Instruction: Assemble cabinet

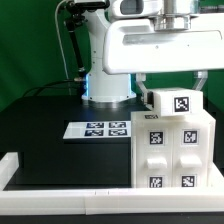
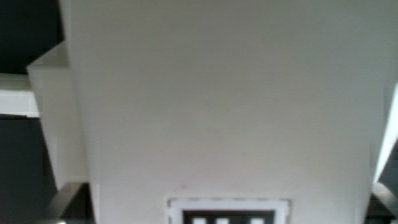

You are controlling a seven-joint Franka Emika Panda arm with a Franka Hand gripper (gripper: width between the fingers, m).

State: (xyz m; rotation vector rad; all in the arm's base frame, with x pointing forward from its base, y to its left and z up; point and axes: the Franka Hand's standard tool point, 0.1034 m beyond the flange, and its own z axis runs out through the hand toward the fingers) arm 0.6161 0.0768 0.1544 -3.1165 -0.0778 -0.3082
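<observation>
The white cabinet [image 1: 172, 150] stands on the black table at the exterior view's right, with several square tags on its front drawer-like blocks. A smaller white tagged block [image 1: 176, 103] sits on its top. My gripper [image 1: 172, 88] is straight above, with a finger down each side of this block, shut on it. In the wrist view the block's white face [image 2: 214, 100] fills the picture, with a tag [image 2: 226, 212] at its edge between my fingers. My gripper [image 2: 226, 205] shows only as dark finger edges at the corners.
The marker board [image 1: 100, 129] lies flat on the table to the exterior view's left of the cabinet. A low white rail [image 1: 60, 195] edges the table's front and left. The robot's base [image 1: 105, 85] stands behind.
</observation>
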